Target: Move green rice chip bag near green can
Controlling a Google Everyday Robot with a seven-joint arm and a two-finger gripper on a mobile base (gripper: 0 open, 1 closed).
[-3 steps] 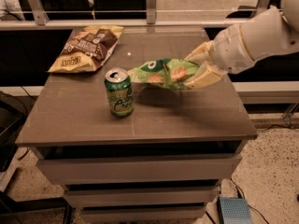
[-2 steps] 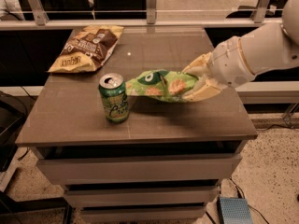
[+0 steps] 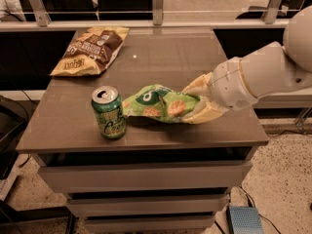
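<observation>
A: Where's our crumpled light-green foil snack bag (image 3: 156, 104)?

B: We see it just right of the small upright green drink can (image 3: 108, 112), left tip nearly touching it. Our beige two-finger gripper (image 3: 197, 104) is clamped on its right end, low over the brown table (image 3: 195, 57). The brown-and-yellow chip bag (image 3: 92, 50) lies back-left.

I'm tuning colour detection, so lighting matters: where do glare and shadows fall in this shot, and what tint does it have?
Camera view: warm yellowish tint throughout; a small glare dot on the table behind the green rice chip bag; the top of the green can shines; a dark shadow lies under the bag, gripped at its right end by the pincer, right of centre.
</observation>
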